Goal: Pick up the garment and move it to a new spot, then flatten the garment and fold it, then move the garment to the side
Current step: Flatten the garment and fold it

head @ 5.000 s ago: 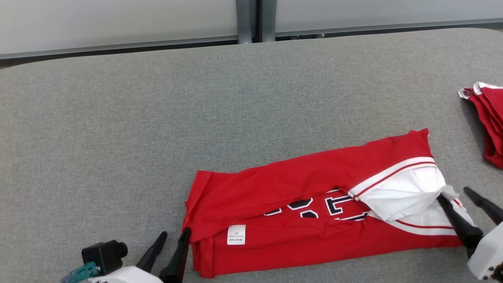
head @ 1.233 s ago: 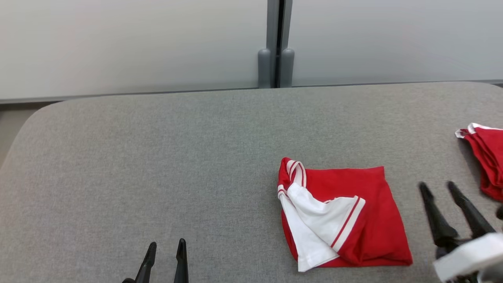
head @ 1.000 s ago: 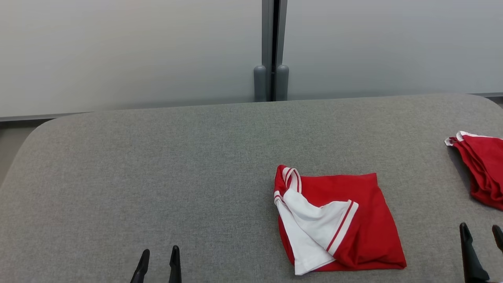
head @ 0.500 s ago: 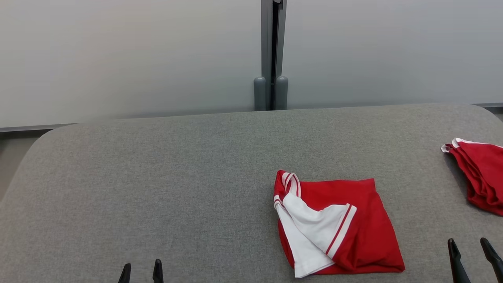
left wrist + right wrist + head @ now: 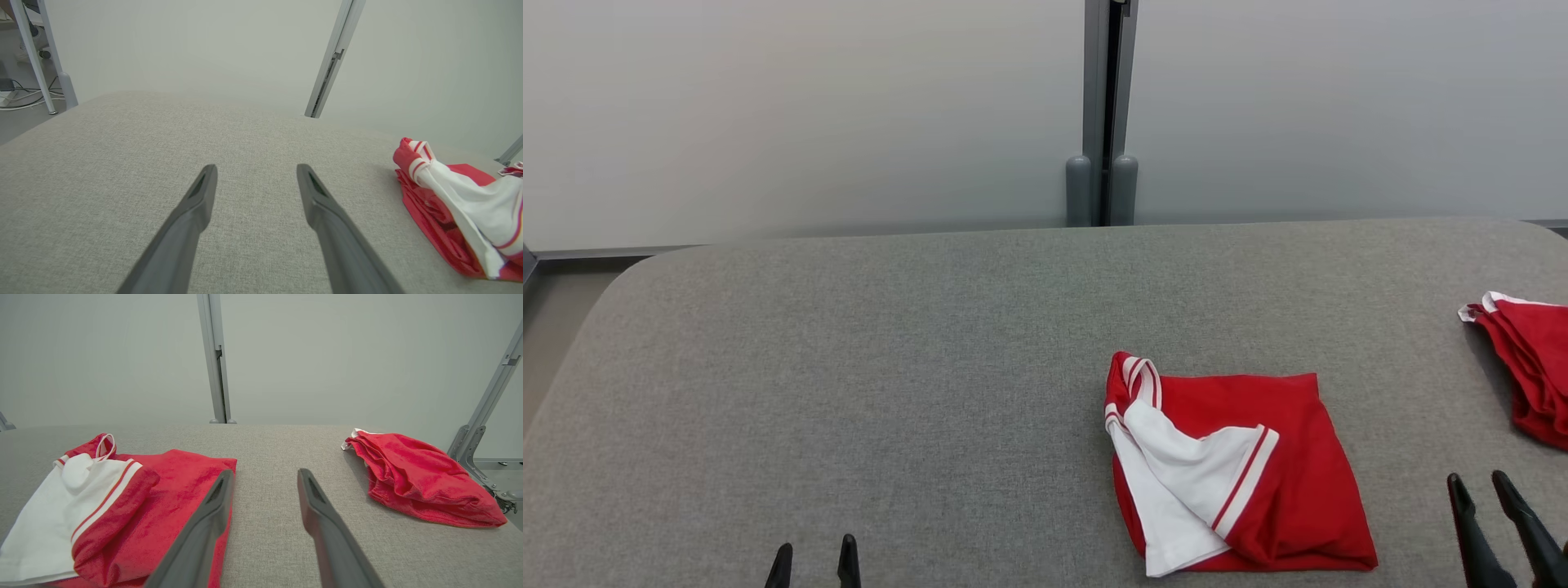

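**Desk lead:** What can't you make out from where you sit?

**Operator:** I get only the tips of the left fingers (image 5: 849,563) at the bottom edge of my head view, with everything behind them cut off. The right fingers (image 5: 1470,531) are cropped at the lower right corner in the same way. Both pairs stand apart and grip nothing. Through each gap in the wrist views I see plain grey cloth.

**Desk lead:** And our piece?

**Operator:** The folded red-and-white jersey garment (image 5: 1262,490) lies on the grey fabric-covered desk (image 5: 890,367), right of centre and toward my side. A white panel with red stripes is turned over its left half. The fold hides any print. In the left wrist view its right side runs out of frame.

**Desk lead:** Anything beside it?

**Operator:** A crumpled red cloth heap (image 5: 1531,367) sits by the desk's right edge, and my head view cuts it off. The right wrist view shows it whole, well apart from the garment. The right fingers point into the bare strip between the two, just right of the garment.

**Desk lead:** Room to move?

**Operator:** The desk's whole left half is open, out to its rounded far-left corner. So is the far strip along the pale wall panels (image 5: 809,106) and the grey post (image 5: 1094,98). The near edge falls below my frame, so I cannot tell the margin in front of the garment.
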### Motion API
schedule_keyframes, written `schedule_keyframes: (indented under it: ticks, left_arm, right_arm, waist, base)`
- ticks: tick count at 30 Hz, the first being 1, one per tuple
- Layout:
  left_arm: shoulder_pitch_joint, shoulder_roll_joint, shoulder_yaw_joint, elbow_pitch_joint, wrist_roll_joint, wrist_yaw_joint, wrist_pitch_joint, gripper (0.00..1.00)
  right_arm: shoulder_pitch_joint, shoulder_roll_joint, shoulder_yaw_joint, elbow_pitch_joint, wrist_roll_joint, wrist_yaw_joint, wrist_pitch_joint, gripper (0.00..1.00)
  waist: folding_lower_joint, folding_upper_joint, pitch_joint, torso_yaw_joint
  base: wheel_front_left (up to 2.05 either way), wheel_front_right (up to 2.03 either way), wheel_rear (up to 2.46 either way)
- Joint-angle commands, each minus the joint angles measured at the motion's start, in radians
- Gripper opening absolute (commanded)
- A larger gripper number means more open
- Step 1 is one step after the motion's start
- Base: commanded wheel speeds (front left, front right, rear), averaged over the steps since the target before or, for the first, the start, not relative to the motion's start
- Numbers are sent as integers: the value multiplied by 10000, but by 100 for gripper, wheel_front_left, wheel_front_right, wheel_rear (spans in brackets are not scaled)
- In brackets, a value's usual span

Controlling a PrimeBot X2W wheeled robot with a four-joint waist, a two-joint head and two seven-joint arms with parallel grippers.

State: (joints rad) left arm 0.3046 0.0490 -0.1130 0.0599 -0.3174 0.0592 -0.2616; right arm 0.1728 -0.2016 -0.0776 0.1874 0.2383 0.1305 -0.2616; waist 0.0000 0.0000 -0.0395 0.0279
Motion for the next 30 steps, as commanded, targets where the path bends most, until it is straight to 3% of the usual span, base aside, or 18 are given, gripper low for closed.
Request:
schedule_keyframes:
  ticks: [1, 7, 17, 23, 30]
  left_arm:
    - [-98, 34, 14, -36, 26, -26, -44, 100]
    - [-421, 32, -140, -51, 114, -54, -44, 100]
    - [-951, 37, -414, 11, 57, 13, -44, 100]
    - [-1124, 35, -517, 56, -27, 104, -44, 100]
    - [-953, 35, -519, 128, -130, 176, -44, 100]
  right_arm:
    - [-346, -164, 139, 241, 138, 5, -44, 0]
    - [-1760, -372, 1010, 1750, 21, 5, -43, 0]
    - [-3503, -93, 2191, 3519, 155, 3, -43, 0]
    - [-3477, -66, 3194, 3364, 211, 3, -43, 0]
    - [-3271, 131, 5225, 2943, 393, 3, -43, 0]
  waist:
    - [0, 0, 129, 73]
    - [0, 0, 624, 280]
    - [0, 0, 1345, 640]
    - [0, 0, 1470, 854]
    - [0, 0, 1288, 908]
  base:
    - [0, 0, 0]
    - [0, 0, 0]
    - [0, 0, 0]
    - [0, 0, 0]
    - [0, 0, 0]
